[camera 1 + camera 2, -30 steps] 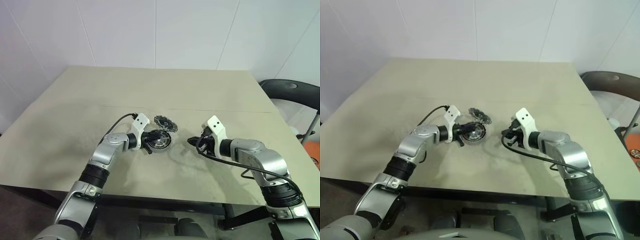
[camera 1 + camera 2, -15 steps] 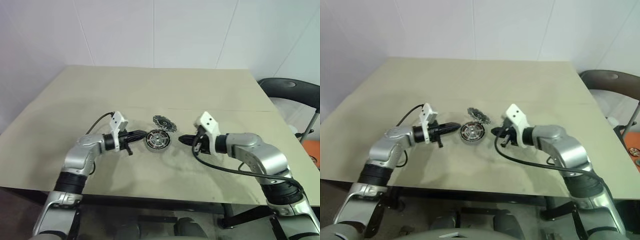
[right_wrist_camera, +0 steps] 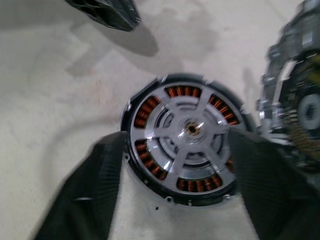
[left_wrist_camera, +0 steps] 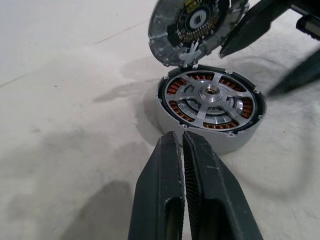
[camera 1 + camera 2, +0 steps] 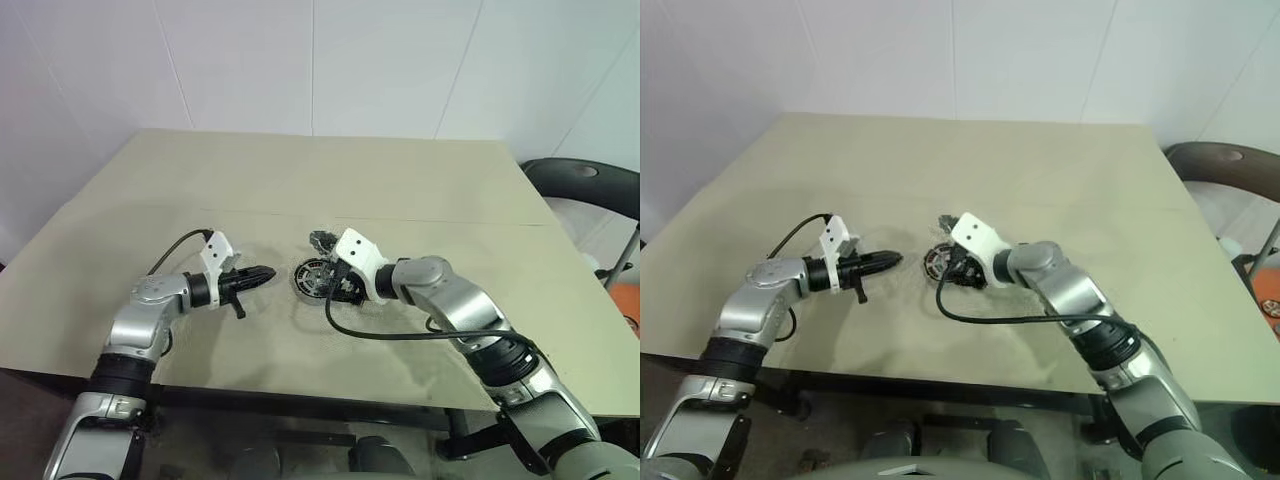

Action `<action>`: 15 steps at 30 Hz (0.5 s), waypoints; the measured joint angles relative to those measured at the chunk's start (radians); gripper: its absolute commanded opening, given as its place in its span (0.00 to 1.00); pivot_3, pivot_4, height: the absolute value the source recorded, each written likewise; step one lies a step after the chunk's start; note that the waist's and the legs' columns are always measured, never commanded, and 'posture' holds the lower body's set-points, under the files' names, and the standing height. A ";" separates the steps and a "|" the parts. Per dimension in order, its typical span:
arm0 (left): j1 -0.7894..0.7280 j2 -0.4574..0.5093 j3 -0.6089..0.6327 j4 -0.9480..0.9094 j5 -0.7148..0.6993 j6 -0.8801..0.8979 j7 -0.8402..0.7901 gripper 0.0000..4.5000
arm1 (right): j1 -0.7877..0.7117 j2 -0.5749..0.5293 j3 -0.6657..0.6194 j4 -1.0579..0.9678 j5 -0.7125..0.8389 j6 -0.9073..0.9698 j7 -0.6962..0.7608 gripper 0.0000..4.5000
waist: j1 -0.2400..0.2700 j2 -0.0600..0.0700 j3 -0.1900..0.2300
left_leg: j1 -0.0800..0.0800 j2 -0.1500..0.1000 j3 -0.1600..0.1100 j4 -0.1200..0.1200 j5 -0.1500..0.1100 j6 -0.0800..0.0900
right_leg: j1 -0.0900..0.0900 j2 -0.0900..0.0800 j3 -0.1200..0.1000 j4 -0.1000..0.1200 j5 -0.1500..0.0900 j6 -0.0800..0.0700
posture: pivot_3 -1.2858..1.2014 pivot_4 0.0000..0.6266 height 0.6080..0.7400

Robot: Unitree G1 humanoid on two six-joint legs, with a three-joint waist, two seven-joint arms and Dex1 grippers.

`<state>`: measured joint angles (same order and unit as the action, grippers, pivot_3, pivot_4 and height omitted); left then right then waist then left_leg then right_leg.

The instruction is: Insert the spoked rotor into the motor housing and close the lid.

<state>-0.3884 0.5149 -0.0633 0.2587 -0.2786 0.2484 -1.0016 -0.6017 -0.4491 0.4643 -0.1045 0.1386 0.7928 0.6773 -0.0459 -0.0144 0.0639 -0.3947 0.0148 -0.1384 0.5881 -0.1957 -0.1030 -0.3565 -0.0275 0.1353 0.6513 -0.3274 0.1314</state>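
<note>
A: Where is the motor housing (image 4: 210,107) sitting?

B: Flat on the bench (image 5: 400,190), near its middle. The spoked rotor (image 3: 187,137) already lies inside it: silver spokes over the ring of copper windings, with the dark rim of the housing around it.

A: And the lid (image 4: 192,25)?

B: It stands tilted on edge at the far side of the housing, its lower edge touching the housing's rim and its inner face turned toward the housing. The housing is not covered.

A: What is the right gripper (image 3: 175,165) doing?

B: It reaches in from the right, and its fingers (image 3: 85,200) are spread wide. In the right wrist view one finger shows on each side of the housing, close to its rim. I cannot tell whether they touch it.

A: The left gripper (image 4: 182,145)?

B: It is to the left of the housing, pointing at it, a little apart from it. Its fingers (image 4: 162,190) are pressed together with nothing between them, and the tips hang just short of the housing's near-left rim in the left wrist view.

A: Anything else around?

B: A dark chair (image 5: 590,190) stands past the right edge of the bench, and white wall panels (image 5: 300,60) rise behind it.
</note>
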 measured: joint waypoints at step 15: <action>-0.006 -0.025 -0.002 0.036 0.024 0.001 0.014 0.05 | 0.004 -0.024 -0.017 -0.027 0.017 0.002 0.102 0.74 | 0.000 0.000 0.000 | 0.000 0.000 0.000 0.001 0.000 0.000 | 0.000 0.000 0.000 0.001 0.000 0.000 | 0.52 0.00 1.00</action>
<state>-0.3941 0.4899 -0.0656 0.2943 -0.2541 0.2496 -0.9874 -0.5974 -0.4736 0.4471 -0.1316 0.1558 0.7949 0.7798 -0.0457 -0.0145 0.0639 -0.3945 0.0147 -0.1384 0.5889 -0.1957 -0.1030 -0.3561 -0.0274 0.1353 0.6518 -0.3275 0.1314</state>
